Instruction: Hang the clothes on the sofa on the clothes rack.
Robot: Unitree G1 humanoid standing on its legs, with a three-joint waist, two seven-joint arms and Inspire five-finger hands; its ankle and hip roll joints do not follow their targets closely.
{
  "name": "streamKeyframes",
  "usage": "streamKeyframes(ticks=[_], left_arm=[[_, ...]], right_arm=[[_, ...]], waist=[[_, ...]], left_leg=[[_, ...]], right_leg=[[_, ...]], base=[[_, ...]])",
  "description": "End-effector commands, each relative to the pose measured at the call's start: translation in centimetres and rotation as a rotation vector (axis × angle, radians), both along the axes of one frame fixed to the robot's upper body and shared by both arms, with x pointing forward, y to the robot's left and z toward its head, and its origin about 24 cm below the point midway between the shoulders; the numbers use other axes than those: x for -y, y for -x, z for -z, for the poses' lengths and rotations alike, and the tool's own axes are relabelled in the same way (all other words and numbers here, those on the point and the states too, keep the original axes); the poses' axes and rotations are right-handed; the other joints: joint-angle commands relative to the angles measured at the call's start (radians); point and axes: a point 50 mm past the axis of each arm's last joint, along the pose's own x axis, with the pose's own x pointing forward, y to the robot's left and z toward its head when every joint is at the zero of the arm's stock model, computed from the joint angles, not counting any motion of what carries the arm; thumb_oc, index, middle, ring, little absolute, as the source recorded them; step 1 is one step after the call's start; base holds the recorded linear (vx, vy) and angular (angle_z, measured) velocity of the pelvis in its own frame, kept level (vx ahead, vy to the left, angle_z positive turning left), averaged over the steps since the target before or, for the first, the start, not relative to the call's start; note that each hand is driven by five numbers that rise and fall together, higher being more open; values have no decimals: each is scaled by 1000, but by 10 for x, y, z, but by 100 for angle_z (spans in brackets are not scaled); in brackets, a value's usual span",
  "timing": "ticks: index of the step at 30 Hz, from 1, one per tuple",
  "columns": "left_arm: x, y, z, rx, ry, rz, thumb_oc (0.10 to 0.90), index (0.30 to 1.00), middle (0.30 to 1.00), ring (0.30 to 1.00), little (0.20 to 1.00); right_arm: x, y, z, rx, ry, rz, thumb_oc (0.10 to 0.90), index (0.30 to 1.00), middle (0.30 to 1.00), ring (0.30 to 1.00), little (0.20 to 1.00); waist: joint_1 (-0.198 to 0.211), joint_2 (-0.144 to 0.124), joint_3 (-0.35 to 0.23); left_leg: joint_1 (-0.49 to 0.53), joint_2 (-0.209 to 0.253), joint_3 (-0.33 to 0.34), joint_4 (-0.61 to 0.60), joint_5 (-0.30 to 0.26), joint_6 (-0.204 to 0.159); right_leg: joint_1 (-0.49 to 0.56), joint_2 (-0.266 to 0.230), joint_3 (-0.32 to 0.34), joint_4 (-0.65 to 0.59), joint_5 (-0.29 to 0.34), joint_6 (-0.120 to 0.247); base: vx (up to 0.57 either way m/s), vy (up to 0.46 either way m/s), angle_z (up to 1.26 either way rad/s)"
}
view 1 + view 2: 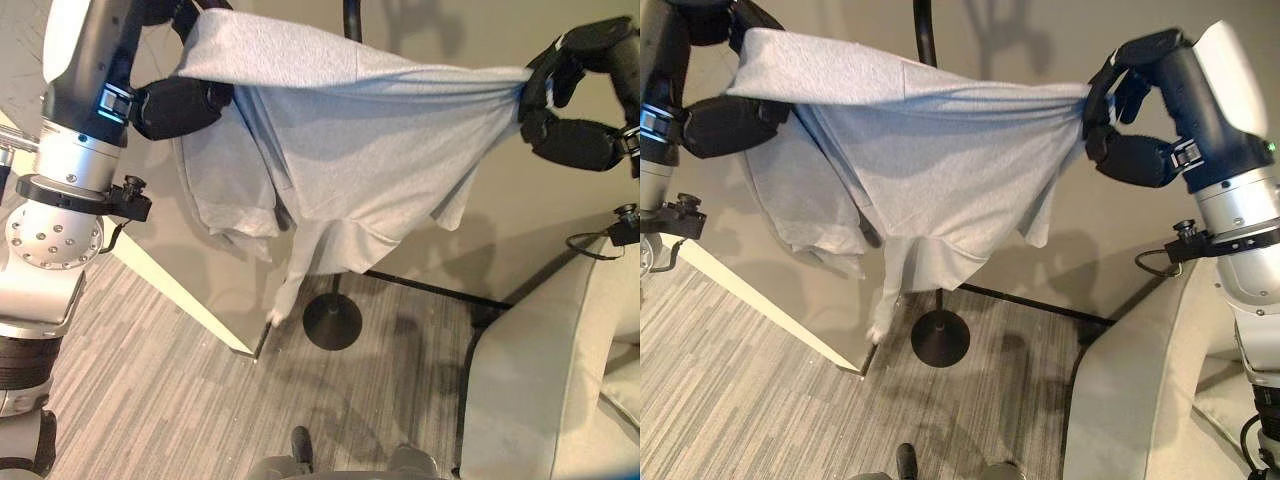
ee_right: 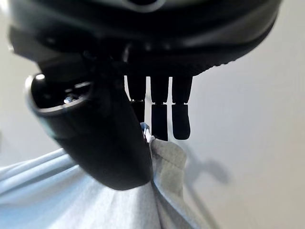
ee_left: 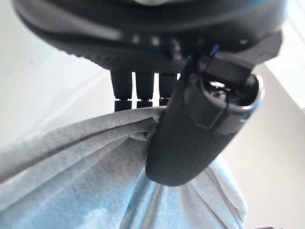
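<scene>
The left hand [image 3: 190, 138] and the right hand [image 2: 105, 143] each pinch a corner of the grey garment [image 1: 340, 150], stretched between them off the sofa [image 1: 540, 380], in front of the clothes rack [image 1: 333, 320], not yet hung.

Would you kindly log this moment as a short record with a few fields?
garment: grey shirt, stretched out in the air between both hands
left hand: pinching one end of the shirt
right hand: pinching the other end
rack: black pole behind the shirt, round base on the carpet
sofa: at lower right
</scene>
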Motion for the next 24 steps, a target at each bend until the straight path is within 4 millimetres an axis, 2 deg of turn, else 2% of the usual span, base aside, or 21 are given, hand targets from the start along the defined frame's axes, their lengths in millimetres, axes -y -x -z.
streamKeyframes(ticks=[1,2,4,6,9,13,18,21,23,24], left_arm=[[-16,38,-53,339,75,-9,400,300,300,300,300],[-23,39,-47,332,99,-38,400,300,300,300,300],[-24,40,-45,329,101,-40,400,300,300,300,300],[-24,42,-40,328,110,-32,400,300,300,300,300],[-25,41,-38,321,122,-27,400,300,300,300,300],[-20,39,-44,352,103,-36,400,300,300,300,300],[-18,15,-57,328,90,-88,400,300,300,300,300],[-17,8,-65,330,90,-101,400,300,300,300,300],[-16,-10,-72,294,108,-132,400,300,300,300,300],[-17,-11,-73,296,110,-133,400,300,300,300,300]], right_arm=[[19,18,-37,240,-76,89,400,300,300,300,300],[20,18,-35,238,-93,87,400,300,300,300,300],[20,19,-35,246,-107,78,400,300,300,300,300],[22,20,-35,256,-119,74,400,300,300,300,300],[23,21,-37,269,-114,82,400,300,300,300,300],[16,26,-54,352,-69,81,400,300,300,300,300],[19,14,-81,360,-27,133,400,300,300,300,300],[21,7,-94,357,-13,167,400,300,300,300,300],[27,-7,-108,330,-27,221,400,300,300,300,300],[26,-7,-110,332,-26,219,400,300,300,300,300]], waist=[[-2,1,-97],[9,-15,-113],[13,-22,-119],[19,-28,-136],[17,-27,-145],[19,-27,-157],[24,-30,-165],[29,-34,-164],[33,-39,-169],[32,-38,-168]], left_leg=[[64,57,12,1,-163,-79],[67,64,22,1,-153,-86],[66,71,26,1,-143,-91],[73,86,19,1,-136,-97],[81,102,14,1,-129,-109],[98,123,-1,1,-118,-124],[116,132,-9,1,-119,-137],[113,133,-7,1,-111,-140],[111,134,-5,1,-107,-143],[110,133,-5,1,-107,-143]], right_leg=[[58,43,21,-38,61,-16],[89,63,36,-102,56,-3],[92,76,41,-102,56,-5],[109,106,51,-102,27,-16],[126,119,39,-102,10,-23],[158,146,17,-102,-18,-36],[187,165,9,-102,-40,-42],[186,166,6,-102,-36,-43],[183,168,4,-102,-33,-43],[182,168,4,-102,-33,-43]], base=[[83,-172,3],[59,-172,10],[50,-164,-5],[83,-185,-11],[72,-148,-1],[47,-106,6],[23,-47,19],[8,-18,14],[4,-16,7],[49,-15,1]])
